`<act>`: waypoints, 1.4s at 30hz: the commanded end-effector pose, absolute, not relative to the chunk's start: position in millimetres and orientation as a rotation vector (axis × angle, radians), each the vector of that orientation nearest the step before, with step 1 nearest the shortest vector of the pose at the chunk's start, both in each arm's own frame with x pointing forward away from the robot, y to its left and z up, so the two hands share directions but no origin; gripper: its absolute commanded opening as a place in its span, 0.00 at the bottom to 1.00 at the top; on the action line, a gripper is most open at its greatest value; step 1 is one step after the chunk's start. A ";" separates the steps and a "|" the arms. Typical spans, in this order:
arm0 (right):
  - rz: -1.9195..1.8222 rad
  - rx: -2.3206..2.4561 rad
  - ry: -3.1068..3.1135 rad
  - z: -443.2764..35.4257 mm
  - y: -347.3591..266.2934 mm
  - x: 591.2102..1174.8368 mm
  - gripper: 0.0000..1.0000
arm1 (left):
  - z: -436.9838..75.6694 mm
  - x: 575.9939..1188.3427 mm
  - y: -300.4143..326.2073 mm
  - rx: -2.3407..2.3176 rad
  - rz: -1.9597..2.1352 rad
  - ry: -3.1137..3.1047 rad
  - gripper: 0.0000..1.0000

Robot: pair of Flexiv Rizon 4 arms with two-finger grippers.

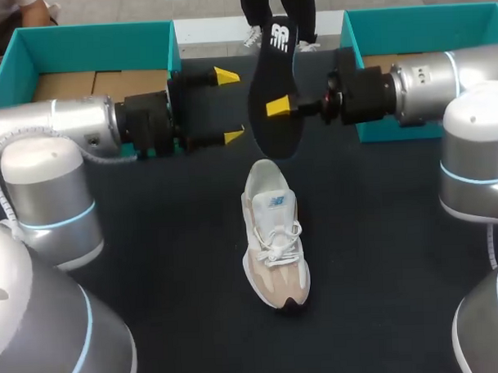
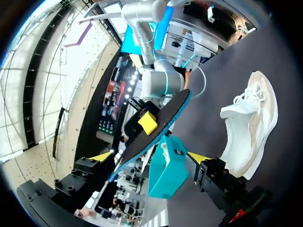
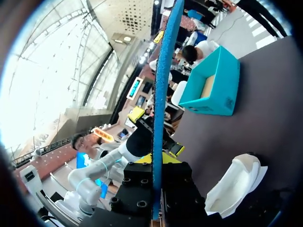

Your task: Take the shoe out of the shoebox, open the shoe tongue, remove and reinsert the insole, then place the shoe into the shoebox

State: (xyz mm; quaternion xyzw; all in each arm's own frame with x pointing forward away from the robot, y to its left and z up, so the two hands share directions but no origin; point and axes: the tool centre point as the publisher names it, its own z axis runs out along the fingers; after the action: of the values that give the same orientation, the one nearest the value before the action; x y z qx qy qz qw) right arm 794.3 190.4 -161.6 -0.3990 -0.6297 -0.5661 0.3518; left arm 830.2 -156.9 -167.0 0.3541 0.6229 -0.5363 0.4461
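While the right end effector (image 1: 280, 106) grips the insole (image 1: 273, 63) above the shoe (image 1: 274, 235), the left end effector (image 1: 230, 106) gapes wide.

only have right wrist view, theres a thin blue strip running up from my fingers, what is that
Observer: It is the flat black insole seen edge-on; head view shows its broad face, upright in the right gripper.
Operator: is the left arm holding it too
Observer: No. The left gripper is open, its fingers just short of the insole.
Operator: what lies below, facing where
Observer: The white and beige sneaker stands on its sole, toe toward the robot.
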 end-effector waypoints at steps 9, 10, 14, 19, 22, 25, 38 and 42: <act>-1.718 -0.841 -1.765 -154.9 193.8 798.6 0.00 | -205.7 801.0 -123.0 0.693 -1.500 1.866 1.00; -1.718 -0.841 -1.765 -154.9 193.8 798.6 0.00 | -205.7 801.0 -123.0 0.693 -1.500 1.866 1.00; -1.718 -0.841 -1.765 -154.9 193.8 798.6 0.00 | -205.7 801.0 -123.0 0.693 -1.500 1.866 1.00; -1.718 -0.841 -1.765 -154.9 193.8 798.6 0.00 | -205.7 801.0 -123.0 0.693 -1.500 1.866 1.00; -1.718 -0.841 -1.765 -154.9 193.8 798.6 0.00 | -205.7 801.0 -123.0 0.693 -1.500 1.866 1.00; -1.718 -0.841 -1.765 -154.9 193.8 798.6 0.00 | -205.7 801.0 -123.0 0.693 -1.500 1.866 1.00; -1.841 -0.694 -1.892 -183.3 178.1 824.2 0.00 | -251.5 796.1 -109.8 0.500 -1.496 2.249 1.00; -1.858 -0.648 -1.914 -194.4 176.0 829.0 0.00 | -266.4 790.4 -108.1 0.464 -1.495 2.325 1.00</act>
State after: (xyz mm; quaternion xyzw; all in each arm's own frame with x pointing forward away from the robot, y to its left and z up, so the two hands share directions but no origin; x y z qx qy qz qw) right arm 822.0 174.2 -186.8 -0.2440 -0.6847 -0.6600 0.1898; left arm 791.6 -106.7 -263.9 0.1597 0.8060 -0.5389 0.1854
